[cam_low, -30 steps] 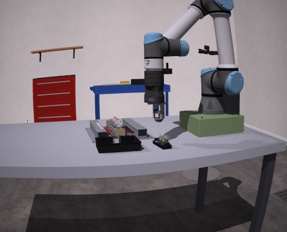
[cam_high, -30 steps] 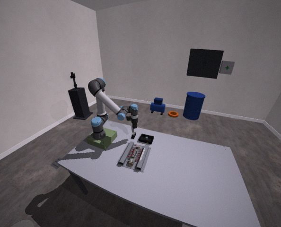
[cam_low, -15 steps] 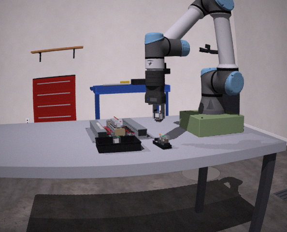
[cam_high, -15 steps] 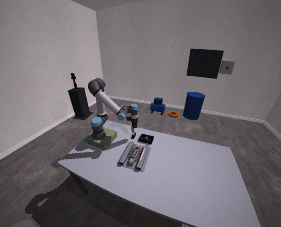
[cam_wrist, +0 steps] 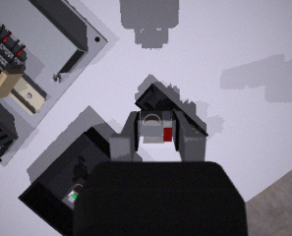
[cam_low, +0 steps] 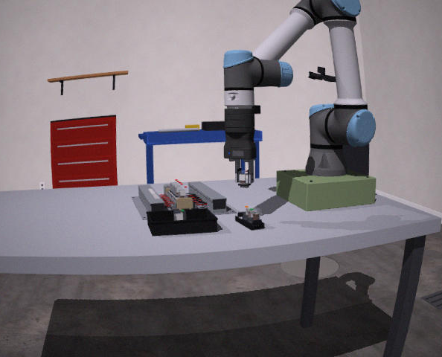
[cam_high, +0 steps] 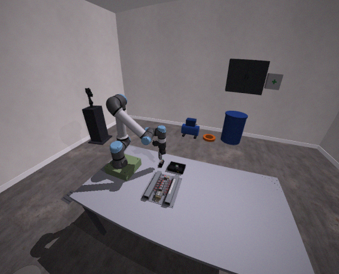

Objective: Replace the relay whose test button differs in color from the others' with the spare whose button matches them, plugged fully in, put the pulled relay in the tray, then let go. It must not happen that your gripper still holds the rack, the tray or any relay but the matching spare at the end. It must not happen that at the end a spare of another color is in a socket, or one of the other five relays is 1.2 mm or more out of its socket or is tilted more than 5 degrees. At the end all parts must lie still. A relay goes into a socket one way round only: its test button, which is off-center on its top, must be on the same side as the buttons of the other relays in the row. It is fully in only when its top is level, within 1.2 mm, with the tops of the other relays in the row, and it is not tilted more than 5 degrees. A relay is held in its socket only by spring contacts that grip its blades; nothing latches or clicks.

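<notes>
Gripper (cam_wrist: 156, 132) is clamping a relay (cam_wrist: 153, 129) with a red test button (cam_wrist: 168, 134), jaws about half open on its body. It is hanging above the table (cam_low: 98, 238), over the small black spare holder (cam_low: 249, 220). Beside that holder, a green-buttoned relay (cam_wrist: 75, 196) is lying in the tray (cam_low: 182, 224).

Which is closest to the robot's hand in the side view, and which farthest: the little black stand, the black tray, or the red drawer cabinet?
From the hand:
1. Little black stand, on the table just below.
2. Black tray, farther left on the table.
3. Red drawer cabinet, against the back wall, far left.
</notes>
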Robot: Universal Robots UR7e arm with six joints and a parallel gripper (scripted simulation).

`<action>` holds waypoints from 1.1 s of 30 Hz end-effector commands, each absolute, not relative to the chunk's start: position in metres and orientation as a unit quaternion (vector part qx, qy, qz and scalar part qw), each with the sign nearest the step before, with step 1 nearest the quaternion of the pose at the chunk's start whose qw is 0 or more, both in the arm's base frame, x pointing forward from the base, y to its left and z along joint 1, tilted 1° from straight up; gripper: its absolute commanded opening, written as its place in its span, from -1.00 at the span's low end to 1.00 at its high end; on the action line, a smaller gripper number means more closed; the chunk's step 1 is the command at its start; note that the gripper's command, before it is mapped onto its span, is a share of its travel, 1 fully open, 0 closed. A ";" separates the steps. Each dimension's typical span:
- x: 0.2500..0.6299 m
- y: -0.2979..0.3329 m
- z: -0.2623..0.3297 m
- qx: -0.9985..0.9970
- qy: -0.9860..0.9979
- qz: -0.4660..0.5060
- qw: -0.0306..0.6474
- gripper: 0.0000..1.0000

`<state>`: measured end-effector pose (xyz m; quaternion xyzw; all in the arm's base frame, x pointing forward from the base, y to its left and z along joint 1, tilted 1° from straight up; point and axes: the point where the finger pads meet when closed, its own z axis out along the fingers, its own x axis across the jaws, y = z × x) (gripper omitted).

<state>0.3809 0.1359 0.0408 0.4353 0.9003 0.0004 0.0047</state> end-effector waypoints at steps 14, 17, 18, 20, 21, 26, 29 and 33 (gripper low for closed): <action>0.381 0.136 0.041 0.329 0.944 0.000 0.005 -1.00; 0.381 0.136 0.041 0.311 0.950 0.000 0.006 -1.00; 0.381 0.136 0.041 0.290 0.957 0.000 0.006 -1.00; 0.381 0.136 0.041 0.245 0.969 -0.001 0.005 -1.00; 0.381 0.136 0.041 0.223 0.975 -0.001 0.005 -1.00; 0.381 0.136 0.041 0.223 0.975 -0.001 0.005 -1.00; 0.381 0.136 0.041 0.223 0.975 -0.001 0.005 -1.00; 0.381 0.136 0.041 0.223 0.975 -0.001 0.005 -1.00</action>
